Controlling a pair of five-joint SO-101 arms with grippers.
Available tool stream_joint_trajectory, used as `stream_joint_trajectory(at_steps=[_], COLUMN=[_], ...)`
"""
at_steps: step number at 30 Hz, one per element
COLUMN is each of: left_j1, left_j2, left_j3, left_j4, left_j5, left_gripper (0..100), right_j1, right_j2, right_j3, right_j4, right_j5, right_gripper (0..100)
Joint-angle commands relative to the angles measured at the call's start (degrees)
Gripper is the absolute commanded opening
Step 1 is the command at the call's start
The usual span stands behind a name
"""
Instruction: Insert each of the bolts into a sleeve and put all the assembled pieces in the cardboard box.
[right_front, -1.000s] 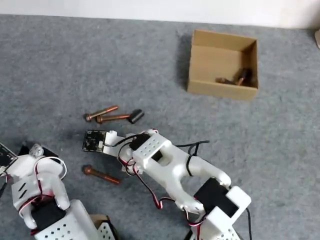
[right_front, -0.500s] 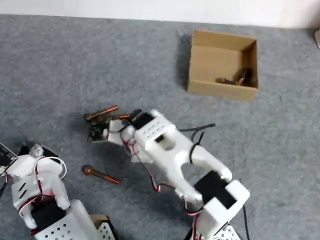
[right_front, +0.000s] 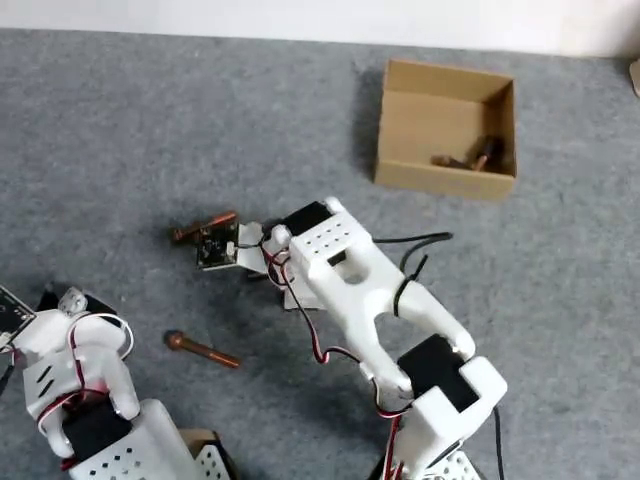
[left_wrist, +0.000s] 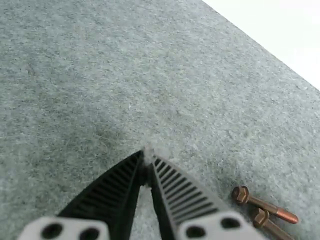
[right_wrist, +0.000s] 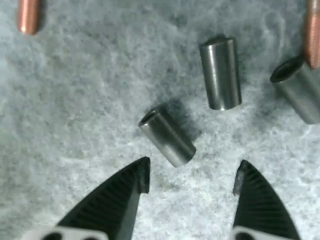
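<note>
Right wrist view has the right claw (right_wrist: 192, 176) spread wide and empty just above the grey bench (right_wrist: 75, 100), its two tips flanking the nearest sleeve (right_wrist: 167, 136), which lies on its side at a slant to the jaws. A second sleeve (right_wrist: 220, 73) lies just beyond it, and a third sleeve (right_wrist: 296, 95) sits at the frame's edge with a bolt (right_wrist: 313, 35) at its mouth; whether that bolt is already seated is hard to tell. In the high view the cardboard box (right_front: 447, 176) stands well apart from this cluster and already holds some assembled pieces (right_front: 470, 157), while a loose bolt (right_front: 203, 349) lies alone nearer the left arm. The left claw (left_wrist: 148, 170) hovers over bare bench with its tips pressed together, holding nothing. The step in hand looks like picking up a sleeve. Next the right claw probably needs a slight wrist turn to square up, then a short drop and a squeeze across the sleeve's barrel.
</note>
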Motion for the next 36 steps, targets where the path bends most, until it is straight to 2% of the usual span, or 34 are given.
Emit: stream_joint_trajectory(at_steps=[1,10,17,26,31,34,36], left_j1=[0.5,0.9,0.9,0.9,1.2,1.2,1.2], left_j2=[-0.3,-0.3,-0.3,-0.3,-0.3,-0.3,-0.3], left_j3=[-2.7,-2.7,-2.7,-2.7,-2.6,-2.6,-2.6], left_j4=[-1.1,-1.0,-1.0,-0.9,-0.9,-0.9,-0.9], left_j5=[-0.3,-0.4,-0.4,-0.4,-0.4,-0.4,-0.4], left_gripper=[1,1,1,1,1,1,1], right_j1=[-4.0,-6.4,-5.9,-5.7,-7.3,-9.2,-10.2], right_j2=[-0.7,-0.5,-0.5,-0.5,-0.6,-0.6,-0.5], right_j3=[0.0,1.9,11.3,14.8,14.5,14.6,14.8], right_j4=[2.5,4.0,-5.0,-10.2,-10.4,-10.4,-10.4], right_j5=[0.9,1.7,2.9,2.4,-6.8,-9.6,-14.2], right_gripper=[25.6,25.6,25.6,25.5,25.5,25.5,22.6])
